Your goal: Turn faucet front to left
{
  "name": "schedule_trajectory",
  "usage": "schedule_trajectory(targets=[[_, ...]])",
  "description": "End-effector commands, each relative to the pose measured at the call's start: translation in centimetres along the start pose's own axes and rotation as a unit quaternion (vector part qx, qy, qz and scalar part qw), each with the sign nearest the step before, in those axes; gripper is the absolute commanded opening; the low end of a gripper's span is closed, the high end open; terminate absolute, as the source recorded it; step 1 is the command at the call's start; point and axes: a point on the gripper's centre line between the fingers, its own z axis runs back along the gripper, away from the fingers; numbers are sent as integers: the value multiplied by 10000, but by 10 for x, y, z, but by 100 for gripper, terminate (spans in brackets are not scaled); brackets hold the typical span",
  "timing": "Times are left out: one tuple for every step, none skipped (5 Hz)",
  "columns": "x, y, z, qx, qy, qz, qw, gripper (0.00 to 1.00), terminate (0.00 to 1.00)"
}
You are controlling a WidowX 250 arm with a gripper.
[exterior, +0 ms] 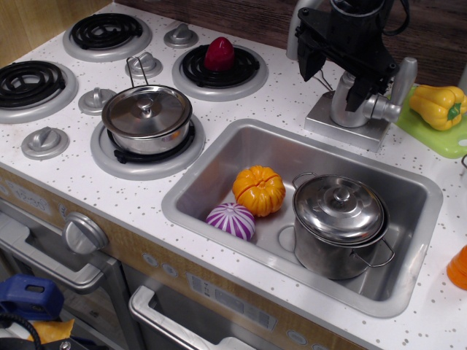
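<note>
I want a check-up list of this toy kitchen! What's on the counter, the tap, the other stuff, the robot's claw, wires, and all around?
Surface: white speckled counter with four coil burners and a steel sink.
Job's things: faucet on a square base behind the sink, spout largely hidden by the arm.
Clutter: lidded pot on a burner; red toy on another; orange pumpkin, purple onion and second pot in the sink; yellow pepper on a green board.
Grippers: black gripper at the faucet; jaws unclear.
Cables: black cable on the arm.
Surroundings: wooden back wall; oven handles below.
</note>
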Motion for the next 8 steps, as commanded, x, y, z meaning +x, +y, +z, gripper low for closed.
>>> schedule_trajectory(targets=[[19,28,23,49,-463,-142,9988,100,0],[23,40,20,33,-510,-262,9984,100,0],[26,48,14,51,-617,-361,9974,100,0],[29,58,9,50,-705,-465,9964,100,0],[31,65,5,49,-767,-540,9956,100,0],[33,73,2,76,-829,-655,9944,100,0],[35,76,1,99,-861,-703,9938,100,0],[35,76,0,122,-836,-681,9941,100,100]])
